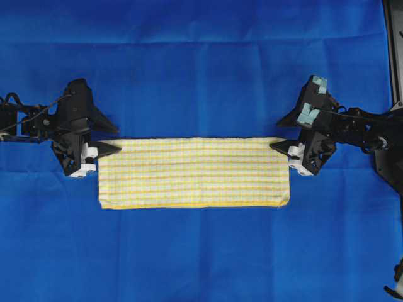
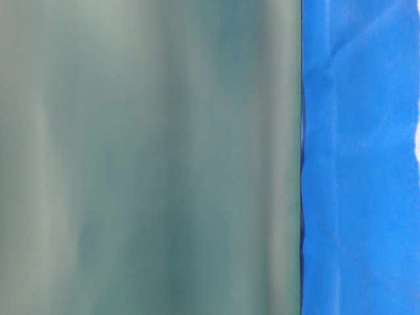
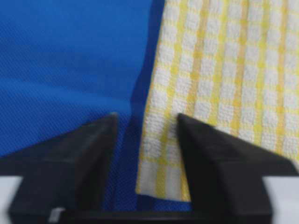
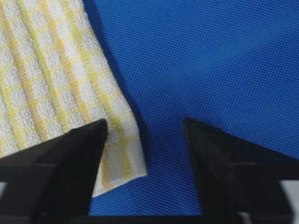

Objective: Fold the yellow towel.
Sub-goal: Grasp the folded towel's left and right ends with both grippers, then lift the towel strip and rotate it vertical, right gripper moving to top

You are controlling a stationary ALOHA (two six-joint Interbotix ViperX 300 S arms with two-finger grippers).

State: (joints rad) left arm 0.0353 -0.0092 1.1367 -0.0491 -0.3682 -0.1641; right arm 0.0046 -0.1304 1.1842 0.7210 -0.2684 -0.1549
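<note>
The yellow towel lies flat on the blue cloth as a long folded strip, its doubled edge toward the near side. My left gripper is at the towel's far left corner and my right gripper at its far right corner. In the left wrist view the towel has its corner inside the left gripper, against the right-hand finger, with a gap to the other. In the right wrist view the towel has its corner beside the left-hand finger of the right gripper, whose jaws stand wide apart.
A large plain blue cloth covers the whole table under the towel. A dark frame edge runs down the right side. The table-level view holds only a blurred grey-green surface and a strip of blue cloth.
</note>
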